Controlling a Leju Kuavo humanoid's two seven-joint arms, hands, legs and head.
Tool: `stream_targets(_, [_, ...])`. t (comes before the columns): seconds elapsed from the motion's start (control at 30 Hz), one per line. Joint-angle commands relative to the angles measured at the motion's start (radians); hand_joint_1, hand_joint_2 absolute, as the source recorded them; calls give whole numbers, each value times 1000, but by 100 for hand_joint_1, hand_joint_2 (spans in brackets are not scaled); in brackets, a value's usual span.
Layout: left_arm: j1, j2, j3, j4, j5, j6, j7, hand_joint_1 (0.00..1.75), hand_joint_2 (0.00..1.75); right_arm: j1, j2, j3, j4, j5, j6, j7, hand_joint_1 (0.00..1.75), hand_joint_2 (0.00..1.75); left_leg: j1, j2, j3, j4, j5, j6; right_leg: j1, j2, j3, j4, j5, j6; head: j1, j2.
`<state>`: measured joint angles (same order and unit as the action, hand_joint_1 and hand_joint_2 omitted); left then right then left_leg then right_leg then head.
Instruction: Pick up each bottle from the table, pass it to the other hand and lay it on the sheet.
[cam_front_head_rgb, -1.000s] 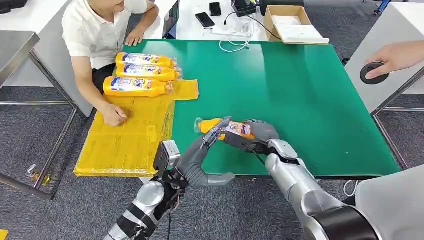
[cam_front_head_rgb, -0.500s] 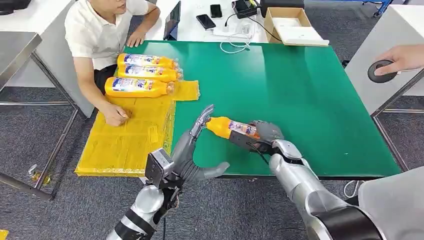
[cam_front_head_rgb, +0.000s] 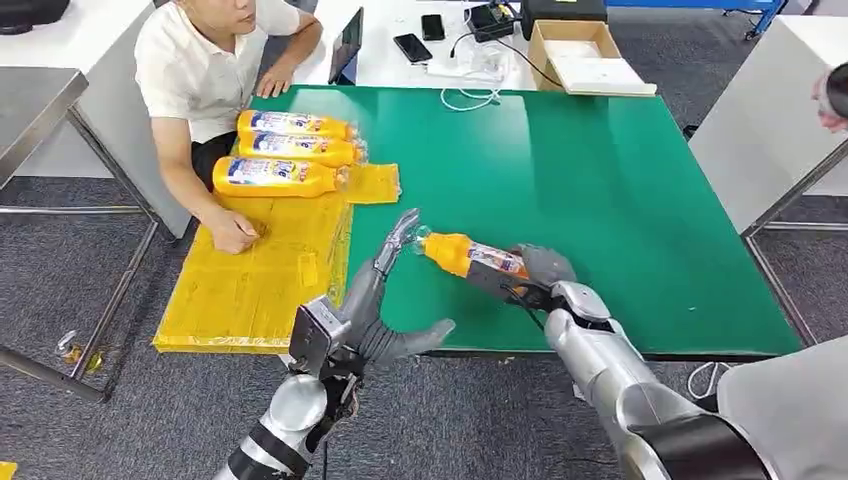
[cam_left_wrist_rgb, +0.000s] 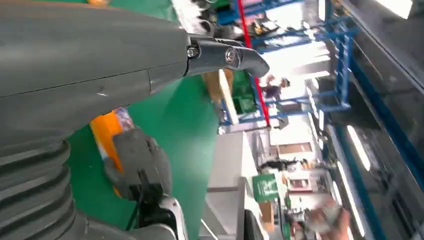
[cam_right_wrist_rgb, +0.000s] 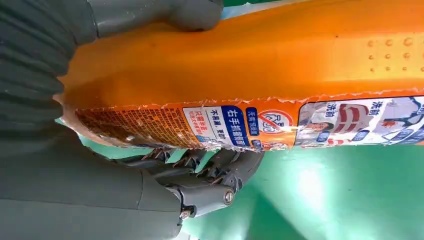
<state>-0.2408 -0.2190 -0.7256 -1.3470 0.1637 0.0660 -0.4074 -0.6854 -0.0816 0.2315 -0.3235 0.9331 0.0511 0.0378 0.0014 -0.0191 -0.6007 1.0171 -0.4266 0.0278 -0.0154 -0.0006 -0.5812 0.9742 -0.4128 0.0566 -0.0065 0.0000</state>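
Right hand (cam_front_head_rgb: 528, 272) — dark grey fingers wrapped round the lower body of an orange plastic bottle with a blue-and-white printed label (cam_front_head_rgb: 470, 255), held above the green tabletop (cam_front_head_rgb: 600, 180) near its front edge. Bottle lies roughly level, cap end pointing toward 10 o'clock. Right wrist view: thumb over the orange side, fingers (cam_right_wrist_rgb: 210, 167) curled beneath the label; green surface behind.

Left hand (cam_front_head_rgb: 385, 300) — raised at the tabletop's front-left edge, fingers spread and holding nothing, thumb out toward 3 o'clock. The long fingers reach toward 1 o'clock, their tips just beside the bottle's cap; whether they touch it is hard to tell at this angle. Left wrist view: one dark fingertip (cam_left_wrist_rgb: 240, 56) stretched straight, with the orange bottle and the right hand beyond it over the green.

Flat yellow sheet (cam_front_head_rgb: 250, 285) — covers the left part of the work area, at 9 o'clock of the held bottle. Three more orange plastic bottles (cam_front_head_rgb: 280, 150) lie on their sides along its far end, side by side and touching, caps toward 3 o'clock.

Person in a white short-sleeved shirt (cam_front_head_rgb: 200, 70) sits at the far-left corner, one hand on the sheet just at 7 o'clock of the three bottles, the other on the white surface behind. Open brown cardboard box (cam_front_head_rgb: 585, 55) stands beyond the far edge, at 1 o'clock. Another person's hand shows at the right border.
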Motion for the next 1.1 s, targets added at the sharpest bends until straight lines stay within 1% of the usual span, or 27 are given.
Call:
stream_targets(0.03, [-12,6,61,92,35,99,26,0,175,142,-26,-111,39,-77,-75,-154,175,175,1,-4,3,-2,1,-1,2,-5,5,-3,0,-1,0,0])
stream_targets(0.1, [-13,17,105,101,-6,192,4,0,175,152,12,-160,6,-139,-121,-289,175,175,2,-3,3,-2,1,-1,2,-4,5,-4,0,-2,0,0])
stream_targets(0.13, [-12,20,125,105,-6,211,5,0,175,154,31,-184,-6,-170,-120,-324,175,175,1,-3,2,-4,2,-1,2,-4,5,-5,1,-3,0,0])
stream_targets(0.17, [-4,24,160,108,6,226,9,0,175,167,57,-203,-44,-202,-147,-393,175,175,1,0,3,-3,0,-1,1,-1,5,-4,1,-2,0,0])
stream_targets(0.2, [7,25,190,107,38,222,26,0,175,181,81,-232,-81,-252,-143,-456,175,175,1,2,2,-4,1,-1,2,2,14,-5,3,-2,0,0])
stream_targets(0.23, [18,33,211,104,52,215,29,0,175,202,101,-240,-128,-287,-149,-513,175,175,1,4,2,-4,0,-2,2,3,14,-5,3,-2,1,0])
stream_targets(0.27, [40,38,236,92,63,218,30,0,175,232,120,-241,-190,-318,-165,-534,175,175,1,3,2,-3,0,-1,2,2,15,-4,2,-2,0,0])
stream_targets(0.3, [57,44,244,79,61,217,27,0,175,259,126,-228,-240,-342,-159,-533,175,175,1,4,3,-2,0,-1,1,3,15,-3,2,-1,1,0])
stream_targets(0.37, [67,46,242,71,59,217,24,0,175,271,126,-220,-257,-348,-160,-527,175,175,2,8,3,-4,-1,-2,2,6,14,-4,3,-2,1,0])
stream_targets(0.47, [89,50,236,50,59,214,24,0,175,309,125,-204,-337,-391,-178,-560,175,175,2,8,-1,-2,-1,-3,2,4,8,-1,2,-2,0,0])
stream_targets(0.5, [109,57,229,37,96,172,52,0,175,340,122,-187,-407,-437,-177,-583,175,175,2,8,-3,-1,-1,-2,2,3,7,-1,2,-1,0,0])
stream_targets(0.57, [139,64,223,12,129,139,54,0,175,379,112,-151,-501,-470,-196,-582,175,175,3,7,-4,-1,-1,-2,3,2,7,-1,1,-2,0,0])
stream_targets(0.63, [155,72,217,-8,152,114,55,0,175,399,106,-131,-565,-490,-202,-587,175,175,3,7,-4,-2,-2,-2,3,3,7,-1,0,-2,0,0])
stream_targets(0.7, [172,80,210,-31,184,79,66,0,175,423,105,-112,-640,-519,-196,-590,175,175,2,6,-10,-1,-1,-2,2,3,2,0,1,-1,0,0])
stream_targets(0.73, [182,84,206,-45,198,66,73,0,175,442,107,-94,-694,-532,-193,-600,175,175,2,8,-10,-1,-2,-2,2,5,2,1,0,-2,0,0])
stream_targets(0.8, [186,86,202,-51,197,66,72,0,175,455,111,-79,-730,-539,-195,-586,175,175,2,7,-13,-1,-2,-2,1,4,-1,1,0,-1,0,0])
stream_targets(0.83, [188,88,200,-56,191,69,68,0,175,466,111,-67,-753,-543,-193,-586,175,175,2,8,-11,-1,-3,-2,1,4,0,1,0,-2,0,0])
stream_targets(0.9, [195,94,197,-66,218,38,84,0,175,482,113,-47,-781,-549,-198,-566,175,175,1,6,-13,-1,-2,-2,1,3,-2,1,0,-2,0,0])
stream_targets(0.93, [205,102,193,-81,248,-4,100,0,175,488,113,-37,-790,-551,-213,-549,175,175,2,7,-12,-1,-3,-3,2,4,-1,1,-1,-3,0,0])
stream_targets(0.97, [209,106,186,-85,260,-25,109,0,175,484,115,-33,-784,-560,-210,-545,175,175,2,6,-14,-1,-2,-2,2,3,-3,0,0,-2,0,0])
stream_targets(1.0, [209,117,172,-89,281,-78,115,0,175,477,113,-18,-777,-569,-192,-552,175,175,2,6,-16,-1,-1,-2,2,3,-4,0,1,-1,0,0])
stream_targets(1.03, [211,122,157,-89,291,-114,119,0,175,464,120,0,-768,-577,-167,-560,175,175,2,8,-13,-1,-2,-3,2,4,-2,0,0,-3,0,0])
stream_targets(1.07, [212,120,157,-86,291,-115,119,0,175,459,124,5,-765,-574,-168,-560,175,175,2,8,-14,-1,-2,-3,2,5,-3,0,0,-2,0,0])
stream_targets(1.1, [207,117,147,-75,310,-154,123,0,175,446,133,40,-757,-591,-112,-585,175,175,2,8,-16,-1,-1,-2,2,5,-5,0,1,-2,0,0])
